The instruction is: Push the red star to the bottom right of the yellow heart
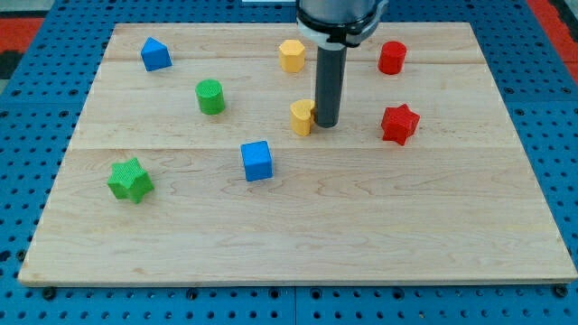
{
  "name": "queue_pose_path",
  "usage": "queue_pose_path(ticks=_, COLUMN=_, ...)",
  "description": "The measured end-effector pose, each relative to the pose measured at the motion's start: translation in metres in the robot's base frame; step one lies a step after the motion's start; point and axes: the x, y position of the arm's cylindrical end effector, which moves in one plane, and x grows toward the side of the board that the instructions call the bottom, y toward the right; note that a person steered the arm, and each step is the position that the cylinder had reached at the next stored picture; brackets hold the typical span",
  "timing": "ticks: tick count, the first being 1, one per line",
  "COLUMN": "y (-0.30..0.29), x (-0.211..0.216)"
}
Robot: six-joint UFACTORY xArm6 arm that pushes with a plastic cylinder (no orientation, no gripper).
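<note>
Rod-ended and with nothing to clench, my tip (326, 124) rests on the wooden board (298, 235), touching the small yellow heart block (302, 117) at its three o'clock side. Further out at three o'clock, well apart, sits the red star block (399, 124).

A pale wooden board (298, 244) lies on a blue perforated surface (27, 181). Near the view's top left sits a blue block (155, 55), with a green cylinder (210, 97) below and to its right. A green star (130, 180) rests at the left, a blue cube (257, 161) near the middle. Along the top stand a yellow hexagon (291, 55) and a red cylinder (392, 58).
</note>
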Motion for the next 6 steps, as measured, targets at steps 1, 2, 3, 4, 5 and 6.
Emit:
queue_pose_path(ticks=1, y=-0.006, x=-0.017)
queue_pose_path(ticks=2, y=0.018, x=-0.045)
queue_pose_path(ticks=3, y=0.102, x=-0.064)
queue_pose_path(ticks=4, y=0.165, x=-0.032)
queue_pose_path(ticks=5, y=0.161, x=0.010)
queue_pose_path(ticks=6, y=0.106, x=0.009)
